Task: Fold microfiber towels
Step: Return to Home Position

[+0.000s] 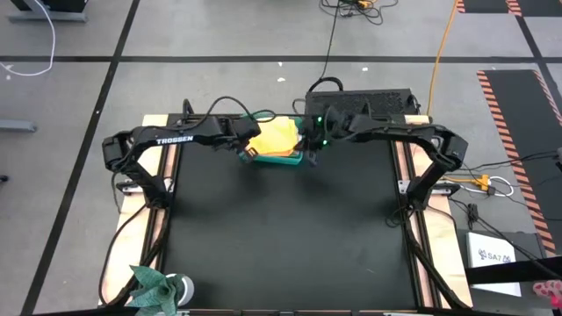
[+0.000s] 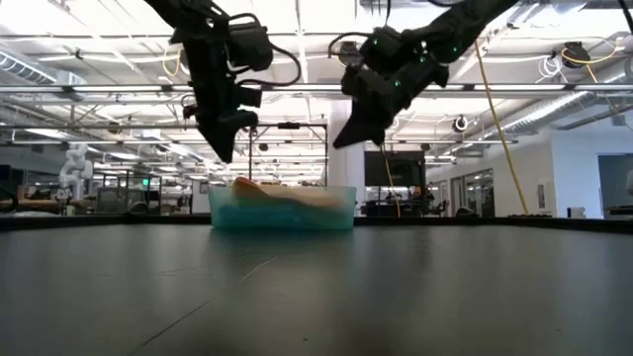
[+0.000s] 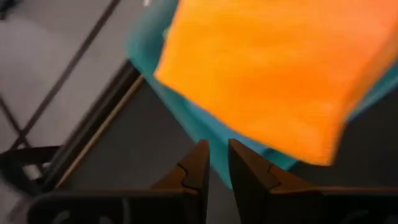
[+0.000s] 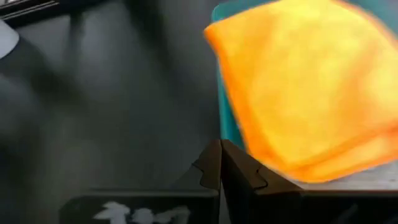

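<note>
The orange towel (image 1: 274, 136) lies folded in the bin (image 1: 283, 161), which sits at 12 o'clock on the table (image 1: 281, 254), against the far edge. I can't make out any cloth under it.

The left gripper (image 1: 249, 153) hangs at the bin's 9 o'clock and the right gripper (image 1: 309, 151) at its 3 o'clock. From table height, both tips are above the rim, clear of bin and towel. The left wrist view shows its fingers (image 3: 200, 163) a narrow slit apart with nothing between them. The right wrist view shows its fingers (image 4: 214, 163) pressed together, also empty.

What matters for pulling back is that the towel sits between the two grippers: toward 3 o'clock from the left one and toward 9 o'clock from the right one. Neither arm looks clearly nearer. The fold is close to square from above, so I won't name a long axis.

I judge the stacking done. To go home I'd take each arm up and outward, left toward 8 o'clock and right toward 4 o'clock, and never across the bin. The risk is a fingertip dipping and snagging the soft top fold.
</note>
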